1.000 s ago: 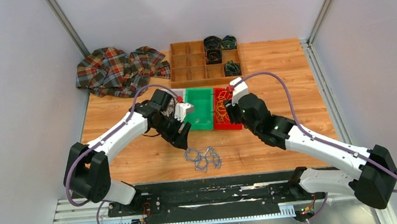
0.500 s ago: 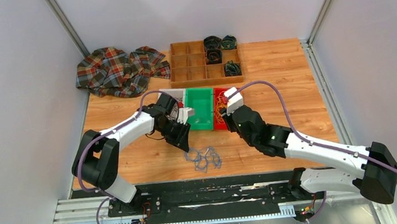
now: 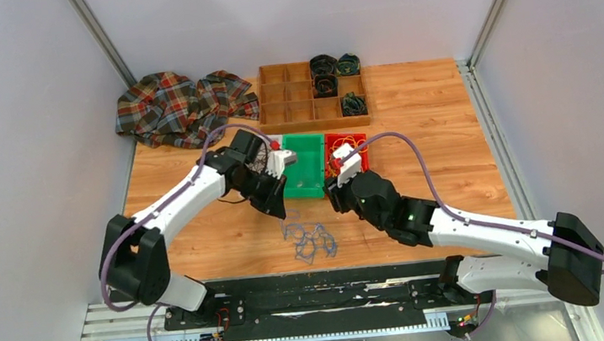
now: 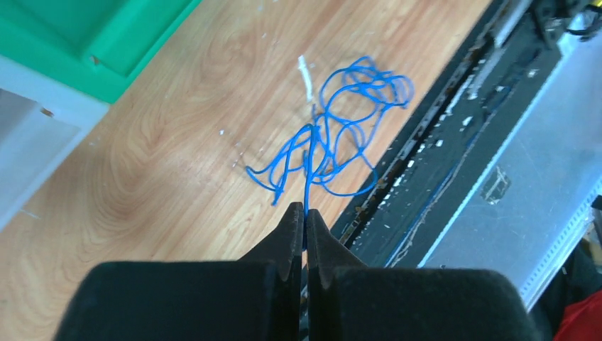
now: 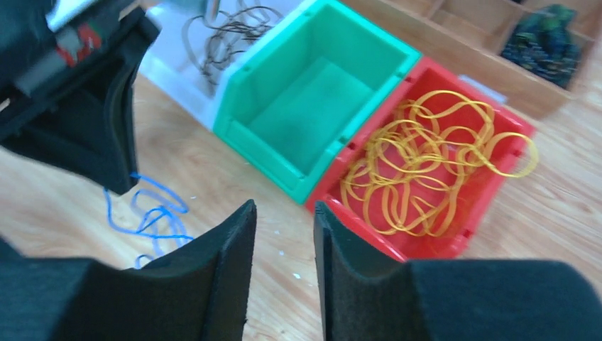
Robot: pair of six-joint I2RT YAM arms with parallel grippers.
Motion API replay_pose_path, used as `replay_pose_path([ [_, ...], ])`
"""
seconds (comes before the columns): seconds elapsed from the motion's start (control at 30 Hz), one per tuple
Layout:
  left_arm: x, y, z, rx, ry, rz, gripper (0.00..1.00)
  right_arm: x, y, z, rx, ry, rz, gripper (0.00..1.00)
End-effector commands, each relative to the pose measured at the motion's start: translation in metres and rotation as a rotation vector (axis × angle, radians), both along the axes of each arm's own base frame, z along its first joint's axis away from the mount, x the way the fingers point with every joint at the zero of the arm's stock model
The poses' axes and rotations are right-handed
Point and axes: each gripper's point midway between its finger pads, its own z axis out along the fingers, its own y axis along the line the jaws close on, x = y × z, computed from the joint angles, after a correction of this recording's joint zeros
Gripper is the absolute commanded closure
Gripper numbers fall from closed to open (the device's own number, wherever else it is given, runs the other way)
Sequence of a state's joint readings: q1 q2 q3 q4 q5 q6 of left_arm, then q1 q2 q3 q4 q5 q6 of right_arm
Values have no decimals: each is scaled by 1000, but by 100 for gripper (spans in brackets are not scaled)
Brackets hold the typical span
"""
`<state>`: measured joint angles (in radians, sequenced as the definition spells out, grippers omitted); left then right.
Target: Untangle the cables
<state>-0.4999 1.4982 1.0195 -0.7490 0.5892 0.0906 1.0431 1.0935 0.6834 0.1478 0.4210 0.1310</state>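
Moved: our left gripper has clamped shut on a blue strand.
Right gripper: parted, holding nothing.
Done: we see yellow cables in the red bin.
Remaining: the blue clump lies tangled on the table.

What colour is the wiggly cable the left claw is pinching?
Blue. The left claw is shut on one strand of the blue cable; the left wrist view shows it best.

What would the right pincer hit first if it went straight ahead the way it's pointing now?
Probably the green bin's near corner, beside the red bin. Depth is unclear, so the right pincer might touch the table just short of it.
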Motion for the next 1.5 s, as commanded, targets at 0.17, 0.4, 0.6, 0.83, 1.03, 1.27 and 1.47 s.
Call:
replay_pose_path([
  [0.17,-21,-10,122,-225,-229,-201,99,-47,68,40,327,44,328,54],
  [0.4,-30,-1,159,-220,-283,-248,99,-56,86,62,377,10,395,52],
  [0.6,-28,-1,190,-237,-354,-271,99,-59,95,80,423,-14,421,51],
  [0.83,-43,-1,214,-262,-355,-317,99,-47,106,97,450,-79,383,50],
  [1.03,-47,-2,244,-301,-414,-357,99,-43,125,96,437,-107,389,50],
  [1.27,-52,-2,282,-353,-519,-370,100,-42,133,80,421,-86,376,53],
  [1.47,-49,4,318,-359,-676,-357,100,-42,112,36,366,-26,308,71],
])
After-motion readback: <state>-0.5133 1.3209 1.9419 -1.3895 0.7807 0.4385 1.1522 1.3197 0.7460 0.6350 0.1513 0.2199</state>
